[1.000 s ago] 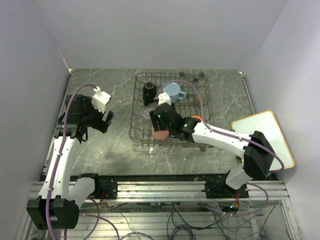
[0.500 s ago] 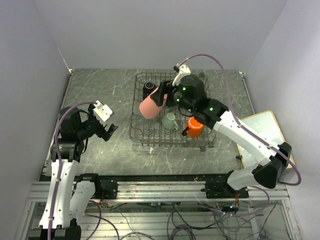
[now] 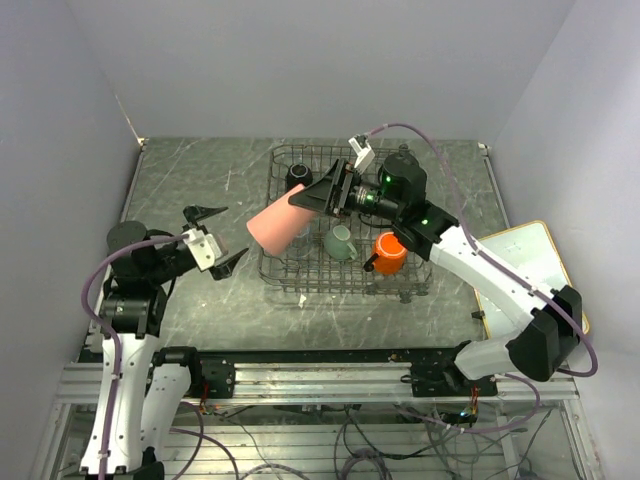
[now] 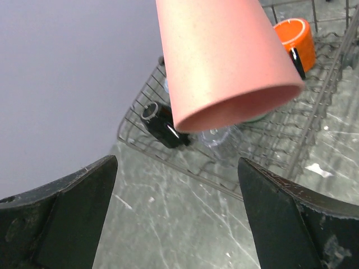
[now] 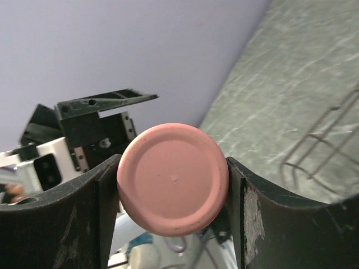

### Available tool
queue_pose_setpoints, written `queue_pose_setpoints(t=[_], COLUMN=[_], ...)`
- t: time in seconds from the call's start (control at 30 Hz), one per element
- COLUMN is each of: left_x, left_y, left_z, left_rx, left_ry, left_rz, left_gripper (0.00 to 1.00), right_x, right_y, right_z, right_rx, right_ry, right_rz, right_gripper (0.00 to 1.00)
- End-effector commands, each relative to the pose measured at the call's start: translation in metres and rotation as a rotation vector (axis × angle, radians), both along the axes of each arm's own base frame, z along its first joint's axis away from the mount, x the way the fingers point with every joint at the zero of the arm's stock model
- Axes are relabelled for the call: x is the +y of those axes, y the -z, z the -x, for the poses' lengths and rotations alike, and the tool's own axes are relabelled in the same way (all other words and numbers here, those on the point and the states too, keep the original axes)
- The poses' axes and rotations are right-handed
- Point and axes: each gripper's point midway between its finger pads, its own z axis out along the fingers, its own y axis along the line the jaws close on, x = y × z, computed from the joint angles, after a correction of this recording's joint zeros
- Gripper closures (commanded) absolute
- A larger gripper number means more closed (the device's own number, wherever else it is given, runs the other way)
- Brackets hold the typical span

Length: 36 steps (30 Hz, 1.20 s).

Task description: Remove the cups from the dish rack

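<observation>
- Left gripper point(image 3: 232, 232) hangs over the table point(image 3: 190, 180) midway between front and back, at 9 o'clock of the rack point(image 3: 400, 285). Its jaws are spread wide with nothing between them.
- Tumbler point(image 3: 275, 225) is in the air just at 3 o'clock of the left gripper, apart from its fingers point(image 3: 205, 211). It lies almost level, with the wide mouth pointing to 8 o'clock, towards that gripper. In the top view it crosses the rack's left rim, only the mouth end over the table.
- Right gripper point(image 3: 318, 195) is clamped on the tumbler's narrow base end. In the right wrist view a finger presses each side of the round pink base.
- The right arm reaches in from 4 o'clock, across the rack.
- Mint cup point(image 3: 340, 242) stands in the middle of the rack, at 4 o'clock of the tumbler.
- Orange mug point(image 3: 388, 252) stands in the rack at 3 o'clock of the mint cup, just beside it, with its black handle pointing to 8 o'clock.
- Black mug point(image 3: 298, 176) sits in the rack's far-left corner, at 11 o'clock of the mint cup.
- White board point(image 3: 535, 262) lies at the table's right edge, at 3 o'clock of the rack and well apart from it.
</observation>
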Motion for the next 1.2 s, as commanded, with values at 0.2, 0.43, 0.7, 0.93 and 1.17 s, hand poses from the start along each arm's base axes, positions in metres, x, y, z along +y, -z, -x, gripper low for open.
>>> queue_pose_setpoints(t=[0.2, 0.43, 0.7, 0.93, 1.17], left_x=[-0.013, -0.016, -0.011, -0.005, 0.003], left_y=[-0.059, -0.071, -0.079, -0.066, -0.054], left_z=[0.020, 0.028, 0.014, 0.003, -0.008], left_rx=[-0.221, -0.201, -0.154, -0.059, 0.007], left_ry=[0.097, 0.109, 0.045, 0.001, -0.080], left_rz=[0.043, 0.093, 0.134, 0.114, 0.147], left_gripper=[0.09, 0.15, 0.11, 0.74, 0.93], right_x=[0.009, 0.026, 0.045, 0.052, 0.052], right_y=[-0.040, -0.040, -0.038, -0.033, -0.012], right_z=[0.029, 0.038, 0.047, 0.043, 0.029], right_rx=[0.082, 0.125, 0.188, 0.231, 0.266], right_ry=[-0.140, -0.168, -0.202, -0.192, -0.140], right_rz=[-0.258, -0.297, -0.344, -0.357, -0.302], right_gripper=[0.86, 0.88, 0.89, 0.88, 0.25])
